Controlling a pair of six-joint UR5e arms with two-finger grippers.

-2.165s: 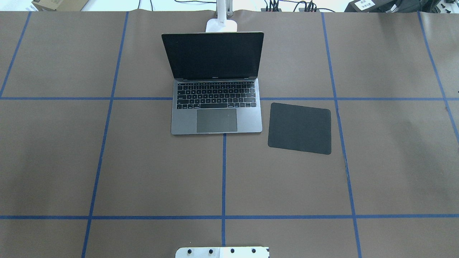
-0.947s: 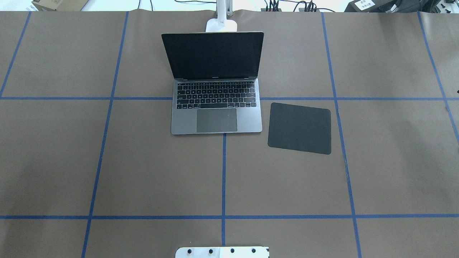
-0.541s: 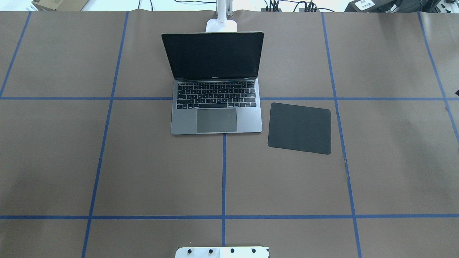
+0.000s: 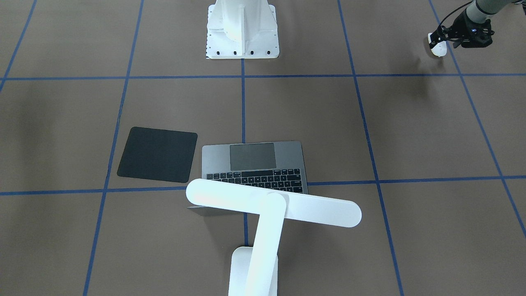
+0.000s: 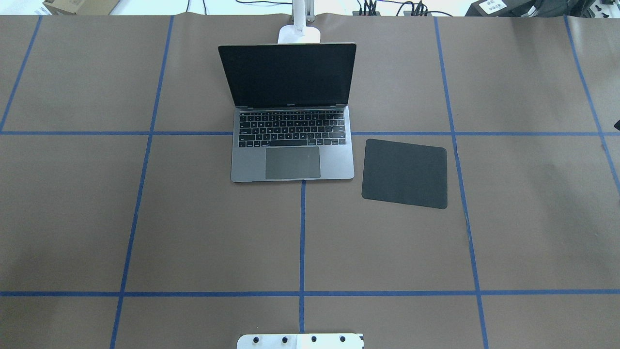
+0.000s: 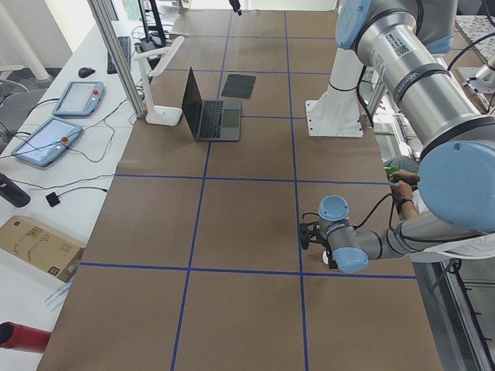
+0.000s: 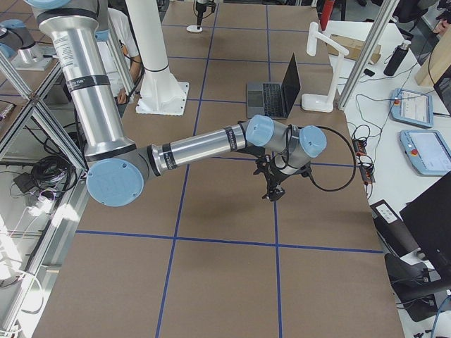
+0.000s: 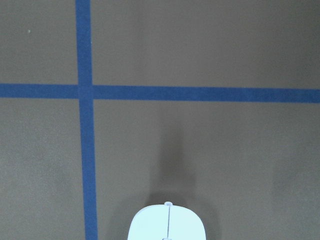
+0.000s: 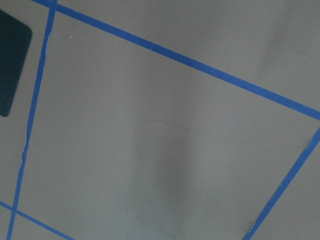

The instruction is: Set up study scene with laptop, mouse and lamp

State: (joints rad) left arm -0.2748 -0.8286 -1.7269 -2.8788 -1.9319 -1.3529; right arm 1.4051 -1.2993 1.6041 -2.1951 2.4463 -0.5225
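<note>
A black pad (image 5: 404,173) is lying flat on the bench (image 5: 193,232). Its surface is being divided by blue tape lines (image 5: 302,237).

Midway along the far edge of the table (image 5: 193,232): laptop (image 5: 292,140), open, keys toward the robot. Just behind it, lamp (image 4: 271,205), base at that edge, head above the lid. Just right of the laptop, not touching: pad (image 5: 404,173). Midway along the robot-side edge: pedestal (image 4: 242,28). Well to its left: mouse (image 4: 437,48), under the open left gripper (image 4: 438,40).
</note>
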